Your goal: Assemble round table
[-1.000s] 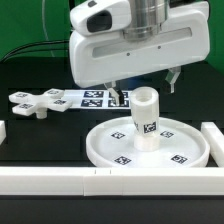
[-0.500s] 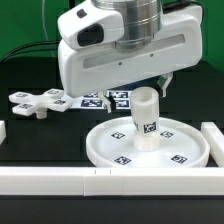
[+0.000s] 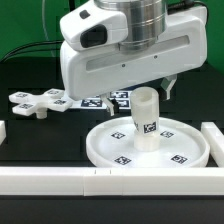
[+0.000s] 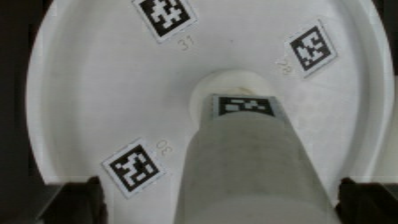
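Observation:
The large white rimmed disc [image 3: 100, 150] lies on the black table with several tags on it. The short white cylinder [image 3: 147, 118] stands upright on its central hub. My gripper [image 3: 140, 92] is around the cylinder's top, open. In the wrist view the cylinder [image 4: 240, 150] rises toward the camera from the disc [image 4: 107, 90]. The dark fingertips [image 4: 71, 200] stand on either side of the cylinder, apart from it. The cross-shaped piece [image 3: 35, 102] lies flat at the exterior view's left.
The marker board [image 3: 92, 101] lies behind the disc, partly hidden by my gripper. Long white bars run along the front [image 3: 50, 180] and at the exterior view's right [image 3: 212, 135]. A bar end shows at the left [image 3: 3, 130].
My gripper has shifted toward the exterior view's left and come closer over the cylinder since one second ago. It has barely moved in the last half second. The parts stay put.

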You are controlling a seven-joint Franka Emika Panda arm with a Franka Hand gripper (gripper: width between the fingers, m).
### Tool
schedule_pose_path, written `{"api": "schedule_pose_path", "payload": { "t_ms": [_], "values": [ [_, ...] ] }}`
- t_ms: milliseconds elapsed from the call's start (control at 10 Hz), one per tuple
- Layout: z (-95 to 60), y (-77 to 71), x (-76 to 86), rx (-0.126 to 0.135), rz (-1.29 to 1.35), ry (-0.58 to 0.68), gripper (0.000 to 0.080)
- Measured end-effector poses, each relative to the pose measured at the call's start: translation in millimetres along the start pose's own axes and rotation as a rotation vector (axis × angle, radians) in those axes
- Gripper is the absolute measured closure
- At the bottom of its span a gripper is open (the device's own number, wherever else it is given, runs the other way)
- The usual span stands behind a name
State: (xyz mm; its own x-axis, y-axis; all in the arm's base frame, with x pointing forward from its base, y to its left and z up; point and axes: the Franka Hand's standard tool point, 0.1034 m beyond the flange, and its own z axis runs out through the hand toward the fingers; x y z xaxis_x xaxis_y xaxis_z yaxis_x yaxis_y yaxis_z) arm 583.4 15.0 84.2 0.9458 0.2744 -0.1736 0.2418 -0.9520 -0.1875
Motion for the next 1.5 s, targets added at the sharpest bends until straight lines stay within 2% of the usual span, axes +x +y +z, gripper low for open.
{"api": "schedule_pose_path", "payload": {
  "t_ms": [100,200,300,400,800,1000,1200,1500],
  "values": [
    [1.1,-1.3,-0.3,0.0,-0.001,-0.001,0.0193],
    [1.7,-3.9,0.2,0.0,-0.006,-0.002,0.0193],
    [1.5,-3.6,0.3,0.001,-0.005,-0.001,0.033],
    [1.5,-3.3,0.2,0.001,-0.004,-0.001,0.0387],
    [1.5,-3.1,0.2,0.001,0.012,0.003,0.0387],
    [1.8,-6.4,-5.6,-0.019,0.126,0.054,0.0387],
    [4.7,-17.5,-7.6,-0.024,0.346,0.086,0.0387],
    [5.3,-16.9,-7.9,-0.023,0.654,0.16,0.0387]
  ]
}}
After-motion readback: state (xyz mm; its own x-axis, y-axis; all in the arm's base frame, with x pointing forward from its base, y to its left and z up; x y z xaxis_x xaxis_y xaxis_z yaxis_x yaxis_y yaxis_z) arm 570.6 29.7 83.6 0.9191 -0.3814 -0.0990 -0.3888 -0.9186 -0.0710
